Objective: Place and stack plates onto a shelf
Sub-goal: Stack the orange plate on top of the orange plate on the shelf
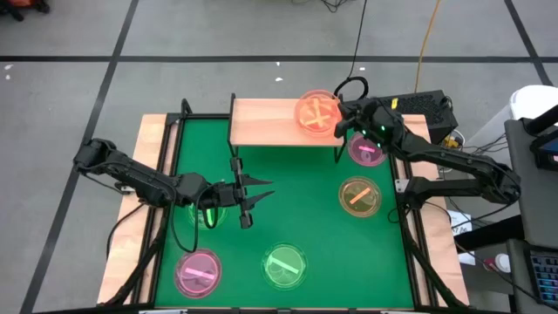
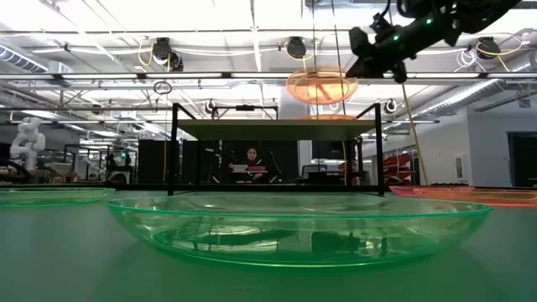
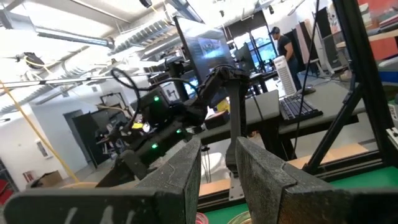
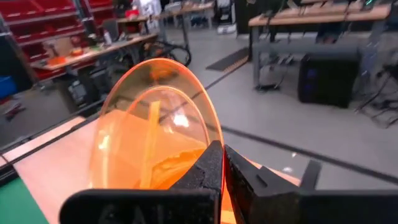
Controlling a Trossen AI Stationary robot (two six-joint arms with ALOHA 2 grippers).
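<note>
A green plate (image 2: 298, 231) fills the foreground of the low view, resting on the table just in front of the lens. Behind it stands the shelf (image 2: 273, 127), and above its right end an amber plate (image 2: 322, 85) hangs in the air, held at its rim by the right gripper (image 2: 361, 52).

The high view alone gives the whole layout: the amber plate (image 1: 317, 113) sits over the right end of the shelf (image 1: 270, 121), with the right gripper (image 1: 342, 119) at its edge. On the green table (image 1: 296, 201) lie a pink plate (image 1: 365, 150) beside the shelf, a brown plate (image 1: 359, 196), a green plate (image 1: 285, 266), another pink plate (image 1: 199, 272) and a green plate (image 1: 207, 212) partly hidden under the left arm. The left gripper (image 1: 253, 196) hovers mid-table, fingers spread.

The left wrist view shows that gripper's two fingers (image 3: 180, 177) apart, with the right arm beyond.

The right wrist view shows the pinch closely: the jaws press on the rim of the amber plate (image 4: 155, 134), which has a second amber plate below it, on the wooden shelf (image 4: 56, 168).
</note>
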